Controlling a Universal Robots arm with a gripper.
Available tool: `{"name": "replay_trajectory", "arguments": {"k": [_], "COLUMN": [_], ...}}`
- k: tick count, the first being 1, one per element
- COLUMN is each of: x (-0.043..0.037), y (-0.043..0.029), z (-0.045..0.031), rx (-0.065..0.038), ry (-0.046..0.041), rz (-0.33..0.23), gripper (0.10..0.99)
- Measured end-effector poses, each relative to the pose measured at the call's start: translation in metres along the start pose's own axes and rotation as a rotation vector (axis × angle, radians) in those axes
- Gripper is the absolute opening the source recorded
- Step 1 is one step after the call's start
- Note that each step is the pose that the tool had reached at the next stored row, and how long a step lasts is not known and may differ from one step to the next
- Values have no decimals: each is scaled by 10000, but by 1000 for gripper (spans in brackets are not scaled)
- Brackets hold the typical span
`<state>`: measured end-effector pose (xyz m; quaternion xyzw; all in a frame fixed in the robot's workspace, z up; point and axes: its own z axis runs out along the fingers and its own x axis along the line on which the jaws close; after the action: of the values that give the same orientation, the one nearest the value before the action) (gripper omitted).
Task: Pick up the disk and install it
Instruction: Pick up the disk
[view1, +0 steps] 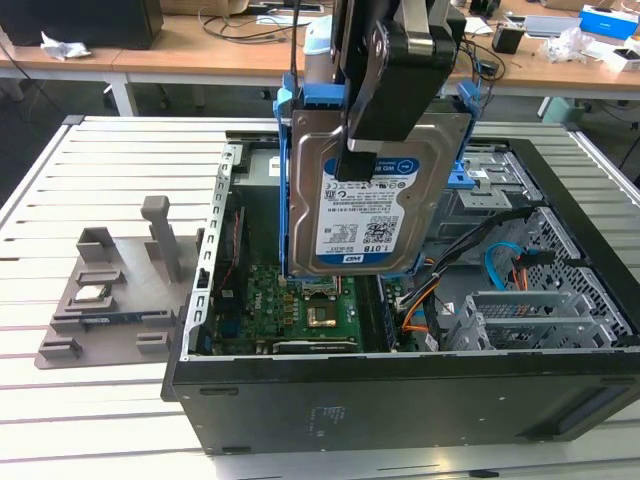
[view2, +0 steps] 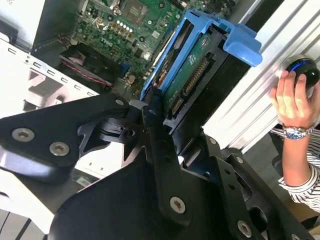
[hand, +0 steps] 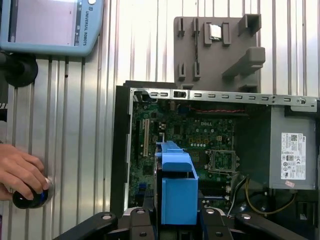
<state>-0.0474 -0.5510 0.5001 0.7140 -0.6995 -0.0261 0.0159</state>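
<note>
The disk (view1: 385, 215), a silver hard drive with a blue-and-white label in a blue carrier frame, hangs on edge above the open computer case (view1: 400, 400). My gripper (view1: 355, 165) comes down from above and is shut on it, with one black finger pressed across the label. In the second wrist view the disk (view2: 192, 75) shows its green circuit side between the fingers (view2: 152, 112), with the motherboard below. In the first wrist view the blue carrier (hand: 177, 192) sticks out from the gripper (hand: 170, 220) over the case's inside.
A grey fixture (view1: 110, 290) with a small silver chip (view1: 92, 293) lies on the slatted table at the exterior view's left. The case holds the motherboard (view1: 310, 300), a grey drive cage (view1: 500, 190) and cables. A person's hand (hand: 22, 175) rests on a knob beside the case.
</note>
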Motion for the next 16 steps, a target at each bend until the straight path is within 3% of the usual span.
{"name": "replay_trajectory", "arguments": {"k": [16], "x": [282], "y": [6], "z": [3], "rx": [0], "ry": [18], "rz": [2], "gripper": [361]}}
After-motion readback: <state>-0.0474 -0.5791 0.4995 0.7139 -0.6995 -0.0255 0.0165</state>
